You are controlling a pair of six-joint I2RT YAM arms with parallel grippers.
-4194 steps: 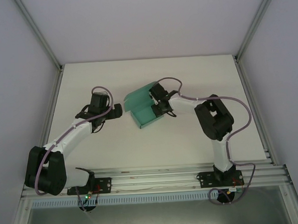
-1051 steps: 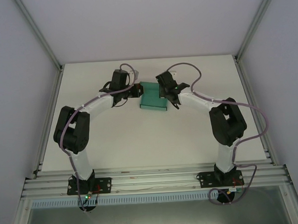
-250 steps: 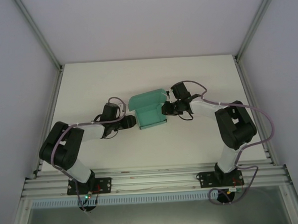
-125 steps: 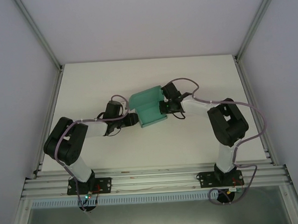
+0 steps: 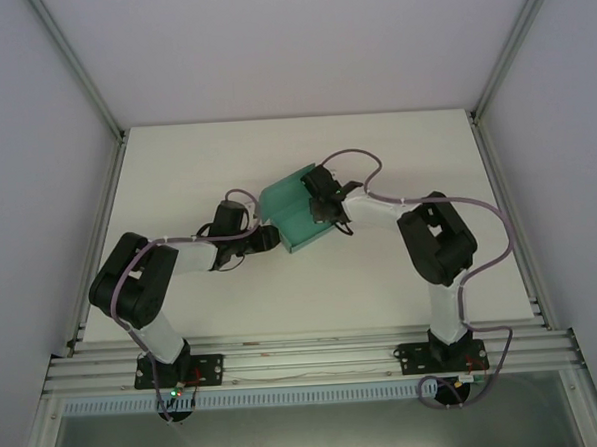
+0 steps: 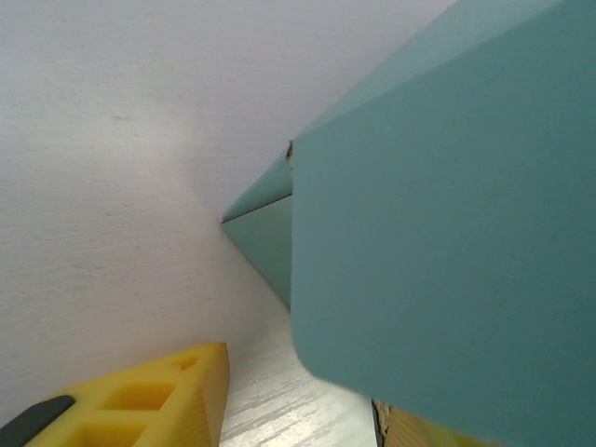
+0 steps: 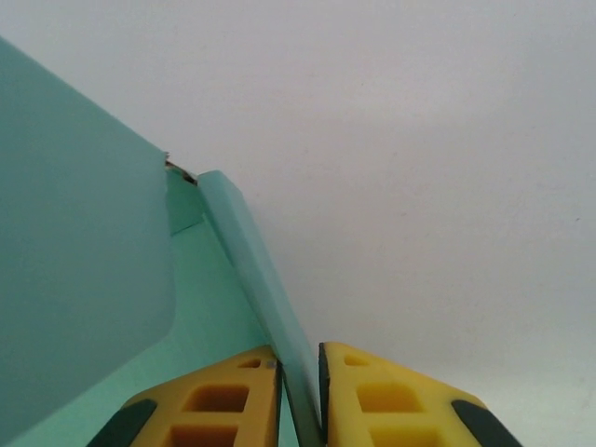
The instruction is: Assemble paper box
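Right gripper (image 7: pixel 298 372): part open at the paper box (image 5: pixel 296 216), its two yellow fingers (image 7: pixel 209 400) on either side of a thin upright side wall (image 7: pixel 250 270).
Why the right position: pinching that wall would most likely keep it standing square and stop the light card from sliding while the other side is worked.
Left gripper (image 5: pixel 269 236): jaws stand apart with bare table between them, holding nothing. It sits low at the box's left near corner, and a wide flap (image 6: pixel 438 242) hangs across most of its wrist view.
Why the left position: it seems set to push or fold that flap against the box. Whether a finger already touches the card cannot be told.
Box location: on the white table (image 5: pixel 196 169), around the middle and a little toward the far side, turned at an angle, between the two grippers.
Box state: partly formed, with walls up, the inside open to view and the flap not tucked in; assembly looks unfinished.
Risk: thin card may crease or spring back if it is pressed off the fold line.
Writing: none readable; the card is plain teal and the fingers are plain yellow with black pads, with no brand or label to be seen.
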